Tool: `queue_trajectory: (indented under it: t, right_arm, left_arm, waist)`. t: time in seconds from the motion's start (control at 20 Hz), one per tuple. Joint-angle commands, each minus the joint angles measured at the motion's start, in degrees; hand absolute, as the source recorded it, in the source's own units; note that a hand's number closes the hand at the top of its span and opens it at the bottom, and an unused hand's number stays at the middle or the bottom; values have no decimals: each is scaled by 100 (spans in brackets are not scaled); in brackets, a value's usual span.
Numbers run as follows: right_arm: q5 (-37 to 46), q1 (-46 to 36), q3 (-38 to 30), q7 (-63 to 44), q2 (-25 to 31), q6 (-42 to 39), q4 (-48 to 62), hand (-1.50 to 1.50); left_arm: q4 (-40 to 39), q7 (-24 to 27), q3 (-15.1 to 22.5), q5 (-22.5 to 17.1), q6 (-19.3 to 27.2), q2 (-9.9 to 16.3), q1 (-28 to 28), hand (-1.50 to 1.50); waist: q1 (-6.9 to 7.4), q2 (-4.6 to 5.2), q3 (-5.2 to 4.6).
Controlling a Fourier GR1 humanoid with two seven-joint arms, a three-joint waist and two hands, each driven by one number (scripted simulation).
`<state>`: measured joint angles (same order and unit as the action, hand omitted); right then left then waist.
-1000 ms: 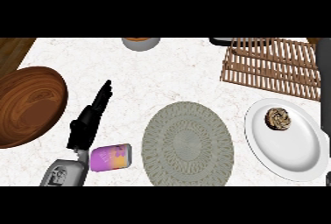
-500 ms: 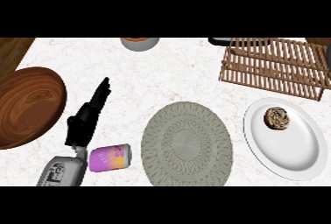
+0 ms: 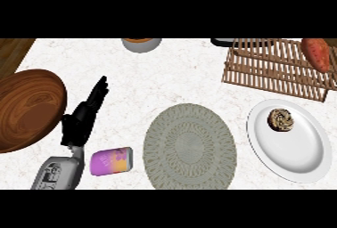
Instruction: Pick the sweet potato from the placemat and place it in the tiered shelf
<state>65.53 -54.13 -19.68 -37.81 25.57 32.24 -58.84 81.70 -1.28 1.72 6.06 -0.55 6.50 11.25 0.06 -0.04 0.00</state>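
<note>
Head view: we see the sweet potato [image 3: 316, 54] on the tiered shelf [image 3: 276, 69]
Placemat [image 3: 189, 146]: we find it bare
Left hand [image 3: 84, 116]: open, fingers straight, holding nothing

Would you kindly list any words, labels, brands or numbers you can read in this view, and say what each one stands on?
Nothing here reads as text.
The purple and orange can lying on its side beside the left hand carries printed markings, but they are too blurred to read.
</note>
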Motion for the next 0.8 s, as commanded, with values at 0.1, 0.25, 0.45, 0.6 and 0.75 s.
queue_trajectory:
  t: [0.1, 0.25, 0.45, 0.6, 0.75]
  right_arm:
    - [-724, 113, -44, 132, -181, -71, -591, -150]
    - [-1317, 358, -168, 378, 53, -492, -1111, -150]
    - [-1456, 16, -186, 354, 161, -388, -877, -150]
    - [-1526, -128, -365, 94, 153, -124, -1145, -150]
    - [-1897, -336, -789, -6, 491, -92, -1596, -150]
  left_arm:
    - [-38, -321, 43, 158, 134, -96, 309, 0]
    - [227, -131, -216, -166, -178, 162, -89, 0]
    - [134, -167, 138, 170, 68, -192, 59, 0]
    - [81, -147, 30, 207, 88, -79, -1, 0]
    - [502, -278, 63, 112, 9, -45, -254, 0]
  waist:
    - [-15, -2, 0]
    - [-20, -14, 1]
    - [8, 3, 0]
    - [1, 0, -1]
    - [-5, -28, 1]
